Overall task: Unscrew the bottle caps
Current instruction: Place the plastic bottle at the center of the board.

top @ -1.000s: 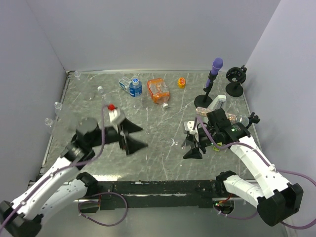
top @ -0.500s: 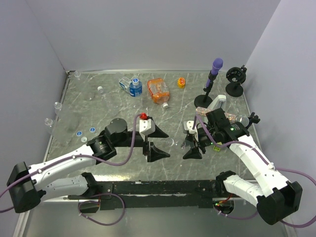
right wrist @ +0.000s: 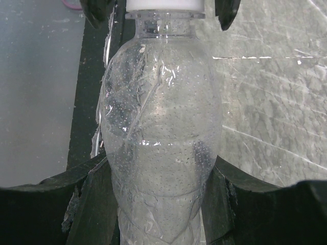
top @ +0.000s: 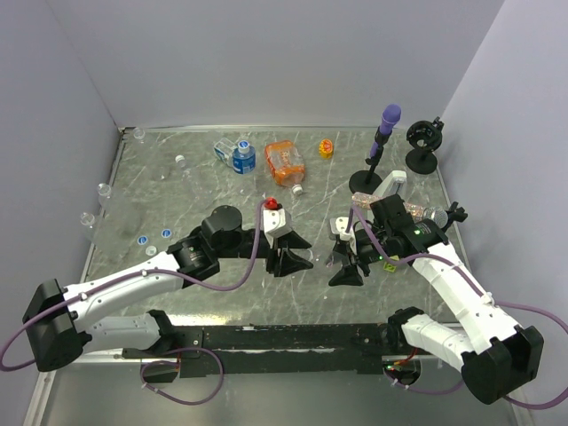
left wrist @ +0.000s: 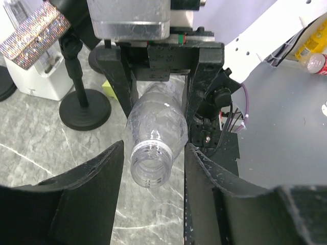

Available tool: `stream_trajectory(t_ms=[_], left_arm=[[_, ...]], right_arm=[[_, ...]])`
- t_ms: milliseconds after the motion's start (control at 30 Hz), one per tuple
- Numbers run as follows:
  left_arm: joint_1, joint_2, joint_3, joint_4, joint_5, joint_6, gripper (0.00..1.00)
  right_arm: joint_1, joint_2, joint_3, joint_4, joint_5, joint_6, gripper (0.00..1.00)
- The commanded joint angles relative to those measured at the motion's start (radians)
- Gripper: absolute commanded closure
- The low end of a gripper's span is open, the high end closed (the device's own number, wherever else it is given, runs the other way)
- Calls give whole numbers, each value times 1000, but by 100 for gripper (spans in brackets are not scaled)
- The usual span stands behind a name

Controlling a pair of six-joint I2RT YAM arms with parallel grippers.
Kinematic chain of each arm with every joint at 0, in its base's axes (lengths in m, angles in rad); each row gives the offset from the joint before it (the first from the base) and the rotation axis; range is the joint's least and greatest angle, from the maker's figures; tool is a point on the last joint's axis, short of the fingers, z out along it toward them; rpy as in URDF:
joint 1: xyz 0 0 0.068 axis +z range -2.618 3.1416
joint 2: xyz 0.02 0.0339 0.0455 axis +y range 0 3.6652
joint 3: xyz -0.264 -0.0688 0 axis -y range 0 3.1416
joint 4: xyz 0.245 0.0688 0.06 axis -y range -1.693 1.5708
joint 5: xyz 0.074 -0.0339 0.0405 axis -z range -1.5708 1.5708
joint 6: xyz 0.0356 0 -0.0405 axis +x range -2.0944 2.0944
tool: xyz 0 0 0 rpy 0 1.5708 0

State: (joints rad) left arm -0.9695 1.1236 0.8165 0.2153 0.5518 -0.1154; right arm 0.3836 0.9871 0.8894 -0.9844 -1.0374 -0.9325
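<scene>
Bottle (left wrist: 153, 122), clear and crumpled, clamped around its body by right gripper (right wrist: 159, 168), tilted neck-up with long axis aimed straight at left gripper (left wrist: 155, 147), neck (left wrist: 152, 153) leading. Left jaws parted, flanking that neck, just short of touching. Mouth (left wrist: 150, 176) apparently bare from left wrist, white band (right wrist: 164, 4) there from right wrist: cap doubtful. Loose blue bottle caps (top: 142, 238) on table (top: 204, 195) well left, nearer left arm.

Grey, white-veined marble table (top: 169, 200) fills the centre and lower frame, enclosed by plain pale walls (top: 284, 62) at left, top and right. Lighting is even and diffuse, shadows soft.
</scene>
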Motion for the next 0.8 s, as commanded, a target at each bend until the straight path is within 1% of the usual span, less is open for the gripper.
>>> stream_trajectory(t_ms=[0, 233, 367, 433, 500, 533, 567, 600, 667, 733, 767], left_arm=[[-6, 1, 42, -14, 14, 25, 46], [-6, 5, 41, -36, 17, 37, 47], [-6, 15, 50, -42, 30, 37, 62], [-6, 24, 58, -50, 37, 34, 72], [-6, 25, 61, -50, 34, 23, 88], [-6, 24, 64, -50, 30, 14, 92], [-6, 24, 65, -51, 24, 5, 99], [-6, 21, 69, -56, 19, -7, 99], [-6, 10, 69, -73, -4, -24, 99], [-6, -16, 58, -89, -24, -44, 99], [-6, -39, 50, -108, -39, -53, 99]], right_arm=[[-3, -8, 19, 12, -36, -20, 82], [-2, -4, 23, 9, -36, -20, 82], [-2, -4, 23, 9, -36, -20, 82], [-3, -4, 23, 9, -36, -20, 81], [-2, -4, 23, 9, -36, -19, 81], [-2, -2, 23, 10, -36, -16, 76], [-2, -5, 22, 12, -35, -12, 71], [-2, -5, 22, 13, -36, -11, 67], [-2, -10, 22, 12, -41, -11, 52], [-3, -16, 22, 15, -46, -5, 31], [-2, -22, 23, 18, -52, 7, 14]])
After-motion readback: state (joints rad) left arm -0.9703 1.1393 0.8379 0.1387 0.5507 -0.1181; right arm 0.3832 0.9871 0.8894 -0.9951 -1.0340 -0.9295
